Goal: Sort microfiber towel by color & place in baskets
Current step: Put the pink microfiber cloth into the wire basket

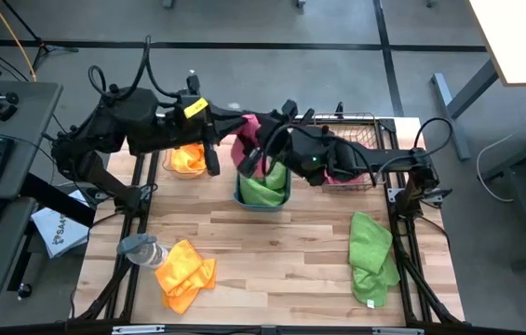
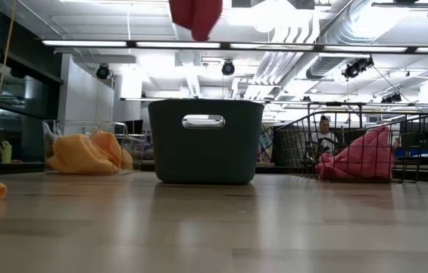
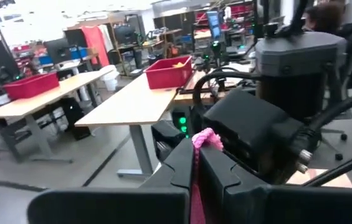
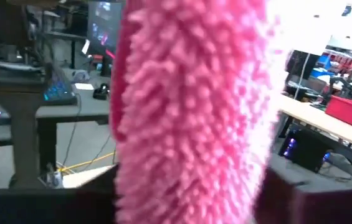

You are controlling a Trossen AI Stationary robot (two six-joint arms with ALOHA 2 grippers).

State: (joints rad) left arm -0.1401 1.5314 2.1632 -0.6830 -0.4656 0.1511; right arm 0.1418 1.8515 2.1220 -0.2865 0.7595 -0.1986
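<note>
A pink towel (image 1: 244, 140) hangs in the air over the teal tub (image 1: 263, 197), with its lower end at the top of the low view (image 2: 196, 17). My left gripper (image 3: 197, 168) reaches in from the left and is shut on it. My right gripper (image 4: 185, 202) comes from the right and is open. Its fingers stand on either side of the pink towel (image 4: 188, 106), which fills its wrist view. The teal tub holds a green towel (image 1: 264, 186). The clear bin (image 1: 186, 158) holds orange towels, and the wire basket (image 2: 350, 144) holds pink ones. My left gripper pinches the pink towel between its two fingers, and a small tuft (image 3: 207, 140) sticks out past the fingertips. The fingers reach in level from the table's left. The towel hangs below them, lifted clear above the teal tub. I cannot tell whether my right gripper touches the towel.
An orange towel (image 1: 186, 273) lies near the table's near-left corner beside a grey object (image 1: 141, 249). A green towel (image 1: 371, 256) lies on the right side. The three bins stand in a row along the far edge. Bare wood shows in the middle and at the near edge.
</note>
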